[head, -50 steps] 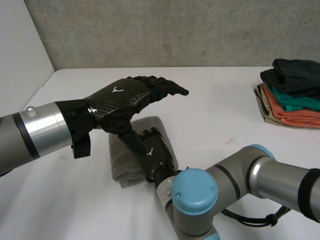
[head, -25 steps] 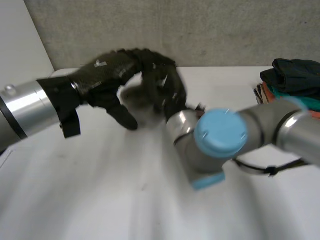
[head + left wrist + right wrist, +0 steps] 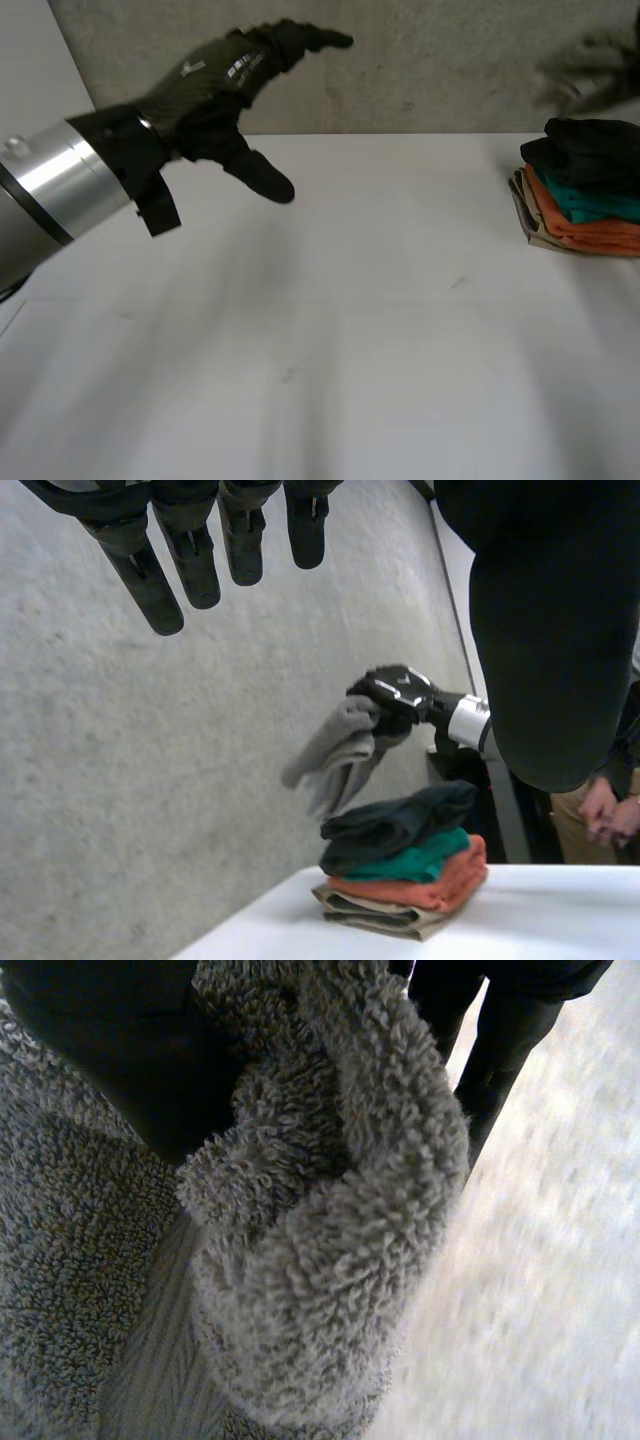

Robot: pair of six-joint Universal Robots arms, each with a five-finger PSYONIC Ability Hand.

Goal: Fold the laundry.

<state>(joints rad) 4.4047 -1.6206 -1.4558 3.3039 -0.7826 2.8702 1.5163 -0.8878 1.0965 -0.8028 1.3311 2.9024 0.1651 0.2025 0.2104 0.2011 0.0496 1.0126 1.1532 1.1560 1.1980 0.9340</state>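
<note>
Here, the left hand (image 3: pixel 205 85) is up in the air over the tabletop (image 3: pixel 350 300), fingers straight, holding nothing. The right hand (image 3: pixel 398 695) has its fingers closed round a grey towel (image 3: pixel 335 750), which hangs just above the pile of folded clothes (image 3: pixel 585 190).

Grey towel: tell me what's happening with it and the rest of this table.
The right hand is shut on the grey towel, which hangs in the air above the stack of folded clothes at the right side of the table. The left hand is raised over the table, fingers straight, holding nothing. A person stands beyond the table.
</note>
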